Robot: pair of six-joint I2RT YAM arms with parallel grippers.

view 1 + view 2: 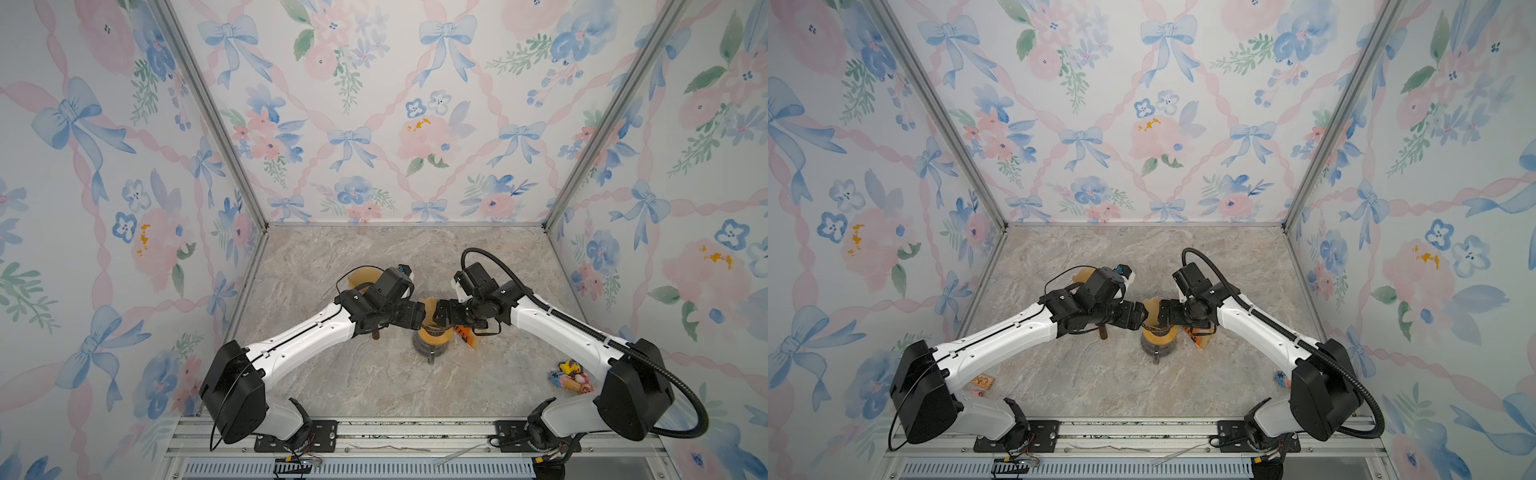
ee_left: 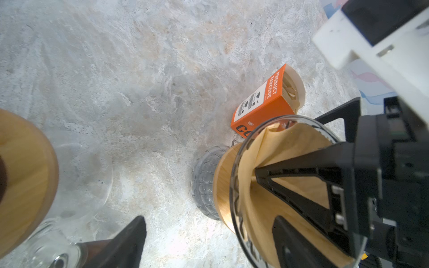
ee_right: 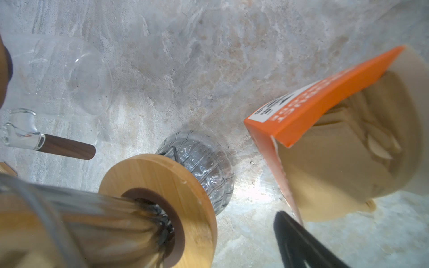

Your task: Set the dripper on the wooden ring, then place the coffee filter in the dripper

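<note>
The brown paper coffee filter [image 2: 274, 162] sits inside the clear glass dripper [image 2: 234, 185], which rests by its wooden collar [image 3: 162, 176] on a ribbed glass carafe [image 3: 204, 157]. In both top views the filter [image 1: 430, 305] [image 1: 1152, 308] pokes up between the two grippers mid-table. My left gripper [image 2: 213, 243] is open and straddles the dripper's rim, one finger outside and one inside the filter. My right gripper [image 1: 439, 320] is open too, with one of its fingers [image 2: 301, 181] inside the filter and another finger [image 3: 299, 241] outside the glass.
An orange box of filters [image 1: 467, 334] [image 3: 325, 109] lies open just right of the dripper. A glass server with a wooden collar [image 1: 361, 278] and dark wood handle [image 3: 67, 148] stands behind the left arm. Small toys [image 1: 571, 376] lie by the right arm's base.
</note>
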